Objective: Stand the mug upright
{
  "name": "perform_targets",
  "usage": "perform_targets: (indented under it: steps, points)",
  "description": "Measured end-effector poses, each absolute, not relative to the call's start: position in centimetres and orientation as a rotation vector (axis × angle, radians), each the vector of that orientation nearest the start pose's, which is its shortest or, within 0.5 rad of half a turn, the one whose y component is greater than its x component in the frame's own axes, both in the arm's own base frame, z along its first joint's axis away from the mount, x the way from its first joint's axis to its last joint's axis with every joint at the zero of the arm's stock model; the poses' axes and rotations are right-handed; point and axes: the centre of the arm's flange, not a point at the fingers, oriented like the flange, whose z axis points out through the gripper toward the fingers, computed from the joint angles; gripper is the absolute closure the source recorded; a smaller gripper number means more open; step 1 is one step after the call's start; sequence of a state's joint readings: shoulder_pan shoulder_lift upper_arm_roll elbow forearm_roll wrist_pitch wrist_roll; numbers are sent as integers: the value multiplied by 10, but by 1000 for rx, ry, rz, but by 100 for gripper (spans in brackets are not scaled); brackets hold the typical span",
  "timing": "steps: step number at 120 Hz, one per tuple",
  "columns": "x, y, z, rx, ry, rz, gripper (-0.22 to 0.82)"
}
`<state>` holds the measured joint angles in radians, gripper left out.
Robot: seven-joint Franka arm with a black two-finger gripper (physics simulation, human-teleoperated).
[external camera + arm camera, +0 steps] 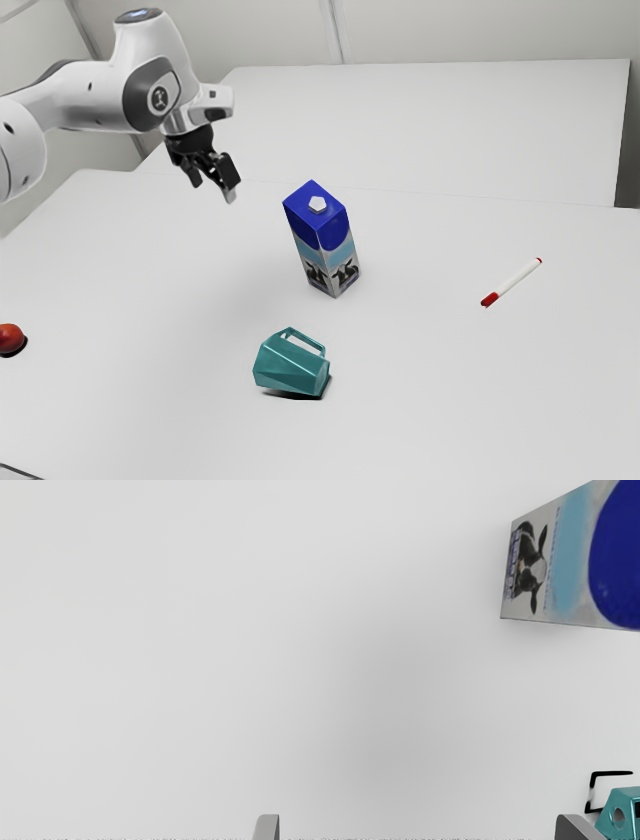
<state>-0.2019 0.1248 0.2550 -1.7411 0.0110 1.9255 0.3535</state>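
Nearest the camera, your teal mug point(285, 368) lay tipped on its side on the bench point(420, 400), near the upright, white-capped milk carton point(325, 235), both containers' contents hidden from you, while your gripper point(213, 188) hung released above, fingers wide apart.

I see the mug point(285, 370) lying on its side, not upright.
It is of teal colour, shiny, with flat facets on its body, and it rests on the white table point(180, 300); in the exterior view its handle point(309, 339) is at the upper side of the body, and in my wrist view a part of it is near one of my fingertips point(575, 828).
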Motion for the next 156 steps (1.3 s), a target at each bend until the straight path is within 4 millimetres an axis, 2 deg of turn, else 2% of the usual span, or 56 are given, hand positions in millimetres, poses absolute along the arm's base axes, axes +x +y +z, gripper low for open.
perform_targets:
  steps: [10, 28, 39, 53, 64, 97, 111, 121, 143, 156]
  points:
    - [600, 29, 502, -3064, 468, -75, 0]
    - [559, 44, 487, -3179, 397, -26, 0]
    - [535, 56, 468, -3299, 300, 36, 0]
    - [516, 69, 441, -3422, 178, 121, 0]
    - [512, 62, 425, -3496, 150, 163, 0]
    - [514, 14, 385, -3624, 242, 278, 0]
    - [506, 0, 365, -3679, 255, 338, 0]
    - [501, 3, 353, -3715, 228, 360, 0]
    - [492, 31, 334, -3784, 93, 353, 0]
    - [488, 33, 329, -3810, 91, 342, 0]
